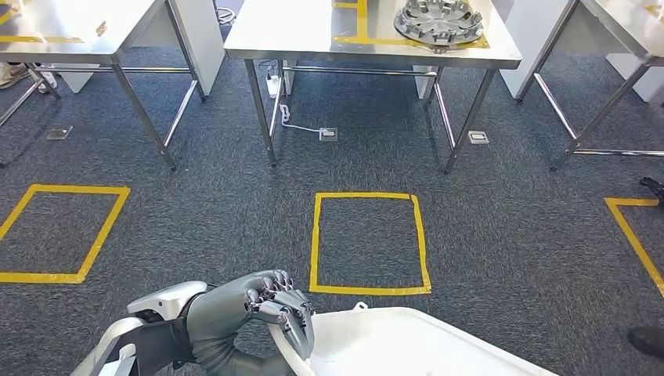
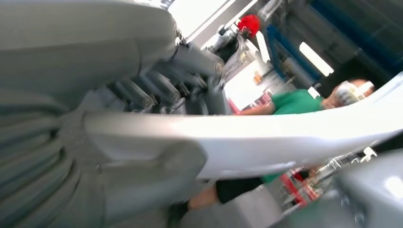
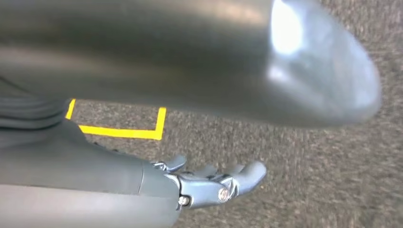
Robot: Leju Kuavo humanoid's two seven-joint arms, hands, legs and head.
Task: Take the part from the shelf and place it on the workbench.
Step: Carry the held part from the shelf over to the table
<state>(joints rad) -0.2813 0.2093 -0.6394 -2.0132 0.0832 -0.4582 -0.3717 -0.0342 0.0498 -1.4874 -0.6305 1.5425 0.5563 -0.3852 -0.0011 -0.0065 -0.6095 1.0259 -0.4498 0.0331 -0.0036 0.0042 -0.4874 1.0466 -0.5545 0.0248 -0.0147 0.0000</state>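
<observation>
- grey carpet (image 1: 196,211) marked with yellow tape squares runs out ahead to steel benches.
- left hand (image 1: 274,309) has its fingers curled over the near edge of a white part (image 1: 391,345); in the left wrist view the thumb sits under the rim and the fingers over it, so it holds the part.
- right hand (image 3: 209,183) shows in its own wrist view below a grey curved surface, fingers stretched out; whether it bears the part i cannot tell.
- part is low and close to the body, off the shelf and well apart from any bench.
- middle bench (image 1: 313,35) lies straight ahead, past the centre tape square (image 1: 368,243), with a round grey disc (image 1: 438,19) on its far right.
- step in hand looks like the carry; next calls for walking up and setting the part on bare bench top left of the disc.
- a person in green (image 2: 297,102) stands near in the left wrist view.
</observation>
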